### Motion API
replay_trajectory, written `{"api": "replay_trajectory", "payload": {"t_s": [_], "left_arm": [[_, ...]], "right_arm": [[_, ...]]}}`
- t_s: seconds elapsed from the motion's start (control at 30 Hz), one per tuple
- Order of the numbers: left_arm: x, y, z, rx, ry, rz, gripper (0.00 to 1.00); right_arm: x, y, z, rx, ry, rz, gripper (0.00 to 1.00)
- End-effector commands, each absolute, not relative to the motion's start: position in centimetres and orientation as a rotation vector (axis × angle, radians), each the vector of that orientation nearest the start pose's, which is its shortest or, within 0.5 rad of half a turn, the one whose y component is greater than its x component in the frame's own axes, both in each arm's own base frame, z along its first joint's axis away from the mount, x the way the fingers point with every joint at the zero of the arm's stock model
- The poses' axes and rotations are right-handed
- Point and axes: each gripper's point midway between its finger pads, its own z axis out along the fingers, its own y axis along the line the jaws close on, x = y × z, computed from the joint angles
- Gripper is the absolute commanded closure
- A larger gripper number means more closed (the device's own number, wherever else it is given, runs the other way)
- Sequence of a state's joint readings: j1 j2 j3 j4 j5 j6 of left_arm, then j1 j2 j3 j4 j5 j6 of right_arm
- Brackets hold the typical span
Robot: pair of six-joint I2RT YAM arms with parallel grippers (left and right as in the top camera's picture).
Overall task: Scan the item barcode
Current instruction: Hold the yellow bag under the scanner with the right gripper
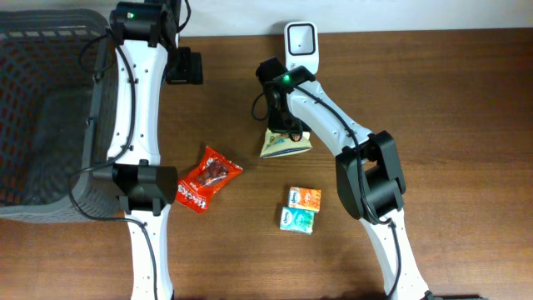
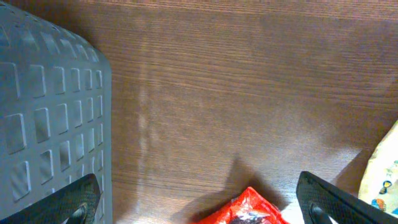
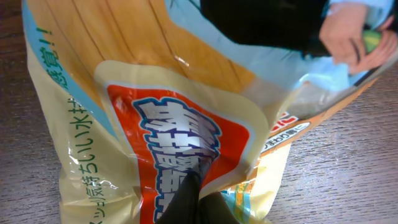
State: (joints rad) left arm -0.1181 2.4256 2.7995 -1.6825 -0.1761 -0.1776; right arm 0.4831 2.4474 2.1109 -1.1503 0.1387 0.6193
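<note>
My right gripper (image 1: pixel 284 127) is closed tight on the bag (image 1: pixel 283 147), which sits mid-table just on the near side of the white scanner (image 1: pixel 300 40). I cannot tell whether the bag rests on the wood or hangs just above it. From overhead the bag is only a small cream wedge under the wrist. The right wrist view shows far more: glossy, crinkled film in cream and pale blue, with a red panel carrying blue and white lettering. A printed wood-plank pattern runs along the top. Two black fingers pinch a fold at the bottom edge, and the film puckers around it.

My left gripper (image 2: pixel 205 208) is spread to its widest and holds nothing. Its two dark fingertips show at the bottom corners of the left wrist view. That view also shows the basket (image 2: pixel 50 112) up close: a rounded grey plastic wall punched with rows of square holes. From overhead it looks like fine mesh. A shiny red packet (image 1: pixel 208 177) lies left of the bag. An orange box (image 1: pixel 305 198) and a teal box (image 1: pixel 297 219), both small and flat, lie together nearer to me, seen only from overhead. The table (image 1: pixel 450 100) is dark brown with a straight grain.
</note>
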Motion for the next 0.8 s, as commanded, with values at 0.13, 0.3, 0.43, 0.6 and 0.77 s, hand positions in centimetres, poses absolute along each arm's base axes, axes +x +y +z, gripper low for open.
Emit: {"api": "replay_trajectory", "payload": {"t_s": [0.13,0.3,0.43,0.6,0.77], "left_arm": [[48.9,-2.7,19.4,-0.131,2.852,0.199,0.01],[48.9,-2.7,19.4,-0.132,2.852,0.198,0.01],[48.9,-3.3,19.3,-0.125,2.859,0.144,0.01],[48.9,-3.7,19.3,-0.121,2.864,0.113,0.01],[48.9,-3.7,19.3,-0.121,2.864,0.113,0.01]], "right_arm": [[43.4,19.9,1.9,0.250,3.112,-0.119,0.90],[44.2,21.7,5.0,0.115,3.101,0.033,0.00],[44.6,21.3,4.1,0.115,3.084,-0.017,0.01],[44.1,20.1,1.3,0.116,3.100,-0.115,0.02],[43.3,19.8,-1.4,0.112,3.118,-0.132,0.01]]}}
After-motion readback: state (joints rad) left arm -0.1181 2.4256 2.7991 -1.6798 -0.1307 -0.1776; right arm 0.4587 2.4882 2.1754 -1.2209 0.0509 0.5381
